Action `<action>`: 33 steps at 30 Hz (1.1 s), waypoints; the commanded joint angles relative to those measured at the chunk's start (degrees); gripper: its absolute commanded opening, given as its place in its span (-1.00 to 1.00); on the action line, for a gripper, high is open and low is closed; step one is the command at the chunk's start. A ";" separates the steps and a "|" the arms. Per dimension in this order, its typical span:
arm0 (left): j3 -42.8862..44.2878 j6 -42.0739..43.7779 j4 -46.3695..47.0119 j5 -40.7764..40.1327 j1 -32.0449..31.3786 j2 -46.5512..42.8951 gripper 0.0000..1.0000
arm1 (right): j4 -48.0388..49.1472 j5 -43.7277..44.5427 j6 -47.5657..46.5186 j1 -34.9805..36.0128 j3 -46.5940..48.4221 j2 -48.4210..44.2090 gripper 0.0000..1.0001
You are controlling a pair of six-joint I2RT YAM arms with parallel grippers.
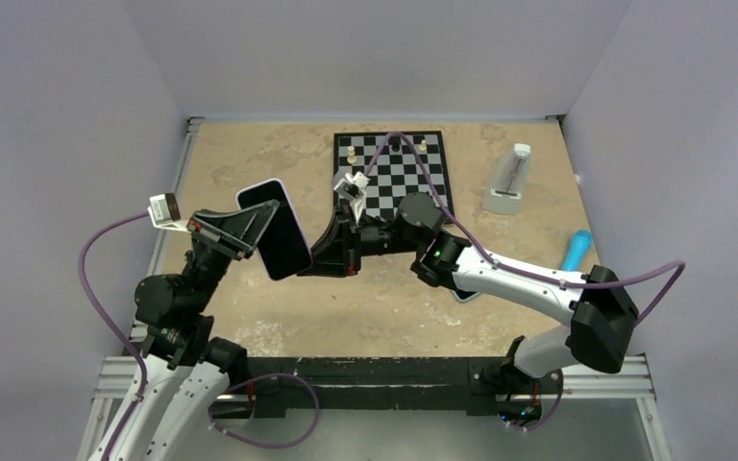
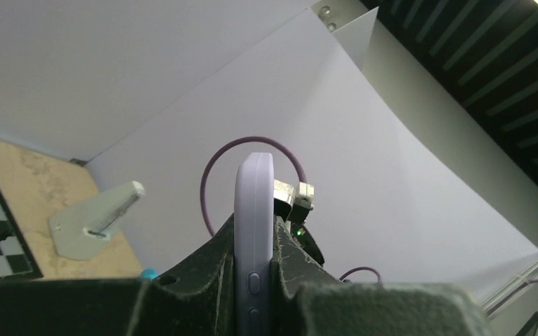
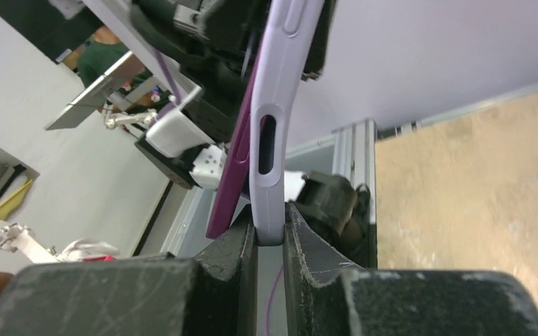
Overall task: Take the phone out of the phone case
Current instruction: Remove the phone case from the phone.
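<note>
- While both arms meet over the middle of the table (image 1: 279, 158), they hold the phone (image 1: 279, 238) up in the air between them.
- The phone is tilted, its black screen faces up, and it does not touch the table.
- It sits in a pale purple phone case (image 2: 254, 210).
- The left gripper (image 1: 255, 229) is clamped on the left side of the phone case. Its black fingers (image 2: 207, 269) press on the front and the back.
- The right gripper (image 1: 319, 261) is clamped on the near right end of the phone case. Its fingers (image 3: 308, 245) pinch the thin edge.
- From the right wrist, a darker purple strip (image 3: 228, 189) shows just beside the pale edge. I cannot tell if it is the phone.
- A chessboard (image 1: 399, 187) lies flat at the far middle of the table, with a few pieces along its far edge.
- A white stand (image 1: 507, 182) sits far right, well apart from the arms.
- A blue thing (image 1: 577, 250) lies on the right, nearer than the stand.
</note>
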 commanded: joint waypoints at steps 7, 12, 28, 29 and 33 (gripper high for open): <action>-0.41 11.61 -7.46 6.77 -3.18 -5.66 -1.00 | -22.72 11.23 -14.69 -0.57 -7.57 -9.06 -0.04; -4.14 10.19 -2.95 4.82 -3.18 -5.54 -1.00 | -22.73 13.57 -12.22 -0.66 -12.13 -16.33 0.07; -9.73 2.47 5.92 2.77 -3.18 -3.87 -1.00 | 11.97 2.62 17.32 -0.57 -18.65 -14.64 -0.38; -9.53 2.49 6.13 2.88 -3.18 -3.77 -1.00 | 12.95 2.36 17.51 -0.57 -18.85 -14.56 -0.39; -8.80 3.03 5.60 2.85 -3.18 -3.63 -1.00 | 13.28 2.31 17.11 -0.57 -19.11 -14.31 -0.38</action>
